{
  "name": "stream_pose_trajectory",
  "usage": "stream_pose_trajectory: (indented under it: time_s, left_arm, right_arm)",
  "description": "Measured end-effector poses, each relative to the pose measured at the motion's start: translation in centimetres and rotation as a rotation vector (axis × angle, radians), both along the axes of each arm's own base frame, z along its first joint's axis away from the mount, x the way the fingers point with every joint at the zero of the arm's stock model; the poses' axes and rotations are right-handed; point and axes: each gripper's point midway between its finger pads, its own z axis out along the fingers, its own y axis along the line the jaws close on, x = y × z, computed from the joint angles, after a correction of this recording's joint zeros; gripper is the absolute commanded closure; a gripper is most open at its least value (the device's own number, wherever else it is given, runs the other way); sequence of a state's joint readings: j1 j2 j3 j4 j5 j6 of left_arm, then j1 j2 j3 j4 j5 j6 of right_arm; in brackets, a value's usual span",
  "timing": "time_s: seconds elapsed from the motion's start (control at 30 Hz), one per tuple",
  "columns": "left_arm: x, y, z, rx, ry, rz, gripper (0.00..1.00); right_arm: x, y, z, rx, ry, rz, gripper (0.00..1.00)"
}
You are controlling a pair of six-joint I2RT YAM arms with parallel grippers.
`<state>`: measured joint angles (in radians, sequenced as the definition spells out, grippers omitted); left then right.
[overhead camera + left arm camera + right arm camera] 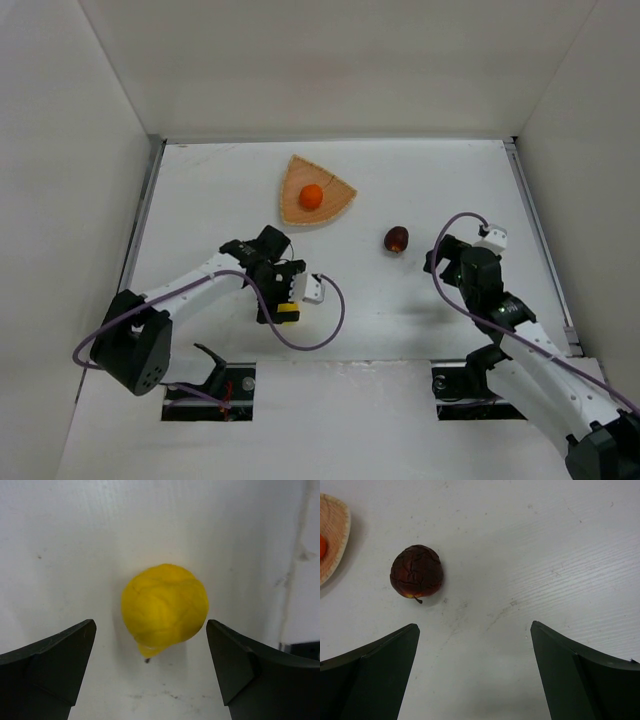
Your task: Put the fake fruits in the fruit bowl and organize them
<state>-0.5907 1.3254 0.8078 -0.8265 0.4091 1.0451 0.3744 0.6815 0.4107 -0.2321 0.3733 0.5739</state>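
The yellow pear-like fruit [165,610] lies on the white table between the fingertips of my left gripper [150,625], which is open with a gap on each side. From above, only a sliver of this fruit [289,313] shows under the left gripper [283,300]. The tan fruit bowl [335,205] sits at the back with the round orange fruit [311,196] inside. The dark maroon fruit [397,239] rests on the table to the bowl's right. My right gripper [437,258] stands open and empty just right of it; in its own view the maroon fruit [416,572] is ahead, left of the right gripper [475,626].
White walls enclose the table on the left, back and right. The bowl's rim [332,535] shows at the left edge of the right wrist view. A purple cable [335,320] loops beside the left wrist.
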Motion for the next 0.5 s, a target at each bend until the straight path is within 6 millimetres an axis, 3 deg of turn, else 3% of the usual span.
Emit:
stream_pose_trajectory:
  time_s: [0.2, 0.33, 0.43, 0.5]
  left_arm:
    - [3.4, -1.1, -1.0, -0.025, -0.132, 0.068, 0.21]
    - [3.7, -1.5, -1.4, -0.034, -0.148, 0.082, 0.30]
    - [2.7, -2.0, -2.1, -0.034, -0.140, 0.057, 0.52]
    - [2.5, -2.7, -2.1, -0.046, -0.145, 0.050, 0.74]
  right_arm:
    - [-0.1, 0.5, 0.3, 0.000, -0.012, 0.013, 0.00]
    - [-0.1, 0.5, 0.3, -0.001, -0.013, 0.008, 0.00]
    - [-0.1, 0.4, 0.1, -0.006, -0.007, 0.005, 0.00]
    - [-0.1, 0.4, 0.0, -0.009, -0.002, 0.003, 0.00]
